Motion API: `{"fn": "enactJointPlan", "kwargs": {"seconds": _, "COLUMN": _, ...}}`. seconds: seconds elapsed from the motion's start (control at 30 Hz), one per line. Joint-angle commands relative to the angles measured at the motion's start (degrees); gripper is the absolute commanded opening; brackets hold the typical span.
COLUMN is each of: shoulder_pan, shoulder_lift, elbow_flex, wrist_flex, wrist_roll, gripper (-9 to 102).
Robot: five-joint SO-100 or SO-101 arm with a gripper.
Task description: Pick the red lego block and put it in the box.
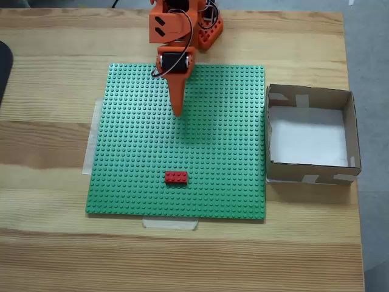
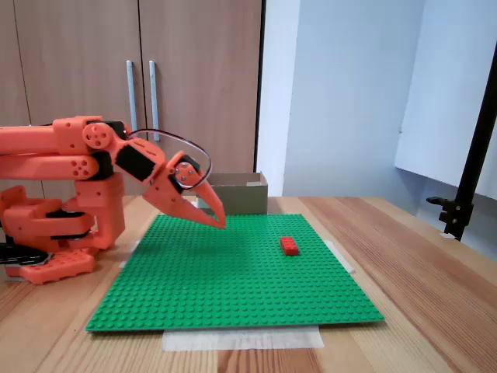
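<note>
One red lego block (image 1: 176, 177) lies on the green baseplate (image 1: 231, 121), well apart from the box (image 1: 351, 131); the gripper (image 1: 177, 112), seemingly closed and empty, should open before descending squarely.

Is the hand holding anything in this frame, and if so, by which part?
Nothing is held. The hand hangs shut above the green baseplate, apart from the red lego block, which lies flat on the baseplate nearer the front edge in the overhead view.

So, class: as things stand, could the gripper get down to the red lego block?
Probably yes. The gripper hangs above the green baseplate, and the red lego block lies alone on bare studs, with nothing between them.
</note>
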Motion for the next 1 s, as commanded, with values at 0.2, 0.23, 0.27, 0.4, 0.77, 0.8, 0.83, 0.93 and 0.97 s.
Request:
{"fn": "enactJointPlan", "kwargs": {"seconds": 0.2, "shoulder_pan": 0.70, "shoulder_lift": -2.72, "elbow_flex": -2.29, "wrist_flex": 0.62, "wrist_roll": 0.62, "gripper": -1}}
{"fn": "enactJointPlan", "kwargs": {"seconds": 0.23, "shoulder_pan": 0.70, "shoulder_lift": -4.39, "elbow_flex": -3.87, "wrist_flex": 0.62, "wrist_roll": 1.23, "gripper": -1}}
{"fn": "enactJointPlan", "kwargs": {"seconds": 0.27, "shoulder_pan": 0.70, "shoulder_lift": -6.68, "elbow_flex": -5.98, "wrist_flex": 0.62, "wrist_roll": 1.67, "gripper": -1}}
{"fn": "enactJointPlan", "kwargs": {"seconds": 0.4, "shoulder_pan": 0.62, "shoulder_lift": -16.35, "elbow_flex": -13.97, "wrist_flex": 0.70, "wrist_roll": 2.20, "gripper": -1}}
{"fn": "enactJointPlan", "kwargs": {"seconds": 0.77, "shoulder_pan": 0.97, "shoulder_lift": -35.86, "elbow_flex": -33.31, "wrist_flex": 1.93, "wrist_roll": 0.35, "gripper": -1}}
{"fn": "enactJointPlan", "kwargs": {"seconds": 0.8, "shoulder_pan": 0.97, "shoulder_lift": -37.35, "elbow_flex": -34.63, "wrist_flex": 2.11, "wrist_roll": 0.09, "gripper": -1}}
{"fn": "enactJointPlan", "kwargs": {"seconds": 0.83, "shoulder_pan": 0.97, "shoulder_lift": -38.94, "elbow_flex": -36.21, "wrist_flex": 2.20, "wrist_roll": -0.18, "gripper": -1}}
{"fn": "enactJointPlan", "kwargs": {"seconds": 0.93, "shoulder_pan": 1.23, "shoulder_lift": -43.24, "elbow_flex": -40.78, "wrist_flex": 3.08, "wrist_roll": -0.18, "gripper": -1}}
{"fn": "enactJointPlan", "kwargs": {"seconds": 0.97, "shoulder_pan": 1.49, "shoulder_lift": -44.91, "elbow_flex": -42.36, "wrist_flex": 3.34, "wrist_roll": 0.18, "gripper": -1}}
